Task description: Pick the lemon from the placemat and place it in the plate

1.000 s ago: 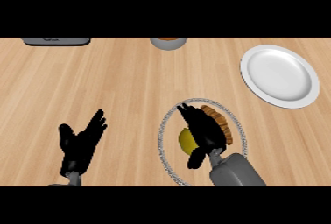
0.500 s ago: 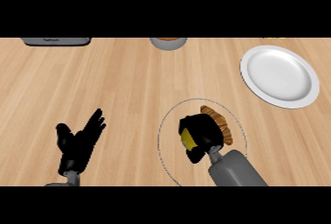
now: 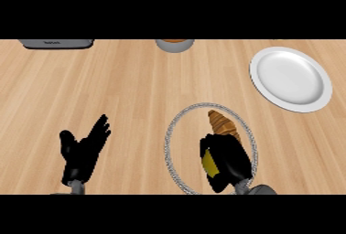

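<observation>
Black fingers [image 3: 233,147] of your right hand [image 3: 228,163] are curled round the yellow lemon [image 3: 211,166], which is within the round placemat [image 3: 186,137]; only its left side shows. Just beyond the hand, a brown pastry [image 3: 223,124] lies on the same mat. Your white plate [image 3: 290,78] sits well apart, up and to the right on the wooden table [image 3: 121,87]. Your left hand [image 3: 82,155] rests at lower left, fingers spread.

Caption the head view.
Right hand curled round the lemon over the placemat; plate upper right, left hand resting open.
</observation>
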`<state>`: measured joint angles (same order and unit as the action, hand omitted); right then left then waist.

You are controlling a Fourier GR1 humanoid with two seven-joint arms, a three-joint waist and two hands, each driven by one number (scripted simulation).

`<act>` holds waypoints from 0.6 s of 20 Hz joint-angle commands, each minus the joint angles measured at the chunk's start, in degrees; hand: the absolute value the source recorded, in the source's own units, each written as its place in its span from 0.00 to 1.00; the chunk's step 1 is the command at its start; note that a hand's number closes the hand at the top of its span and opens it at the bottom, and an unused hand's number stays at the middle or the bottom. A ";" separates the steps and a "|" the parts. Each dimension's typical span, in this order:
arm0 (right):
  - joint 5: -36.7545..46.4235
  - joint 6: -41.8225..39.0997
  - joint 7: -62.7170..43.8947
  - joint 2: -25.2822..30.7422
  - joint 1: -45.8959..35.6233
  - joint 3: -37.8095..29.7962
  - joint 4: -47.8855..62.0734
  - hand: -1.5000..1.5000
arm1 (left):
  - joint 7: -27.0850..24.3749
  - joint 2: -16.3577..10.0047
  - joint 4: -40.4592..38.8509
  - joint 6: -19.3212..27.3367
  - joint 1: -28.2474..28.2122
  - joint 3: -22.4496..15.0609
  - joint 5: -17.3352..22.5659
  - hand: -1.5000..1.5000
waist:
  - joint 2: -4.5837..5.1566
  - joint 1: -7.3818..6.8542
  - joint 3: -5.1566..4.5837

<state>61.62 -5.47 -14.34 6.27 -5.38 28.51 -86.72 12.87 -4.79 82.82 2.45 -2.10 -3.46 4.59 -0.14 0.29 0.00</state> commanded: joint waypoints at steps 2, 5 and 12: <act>-0.34 8.77 2.19 -1.52 4.62 0.64 -10.95 1.00 | -1.42 0.98 -1.26 -0.12 -0.66 -0.02 0.29 0.50 | -0.09 0.43 0.00; 0.66 16.28 3.69 -1.29 6.48 -1.29 -14.99 1.00 | -0.44 -0.39 0.06 -0.06 -0.43 0.93 0.24 0.50 | -0.13 0.33 0.03; -7.61 22.85 5.04 -2.03 11.15 -10.19 -21.22 1.00 | 1.26 1.42 0.85 0.76 0.74 -1.54 -1.34 0.50 | 0.10 0.06 0.05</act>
<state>57.19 12.69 -10.02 5.40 4.42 22.82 -106.93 13.67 -4.90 83.02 2.22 -1.33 -3.08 4.66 -0.17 0.63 0.02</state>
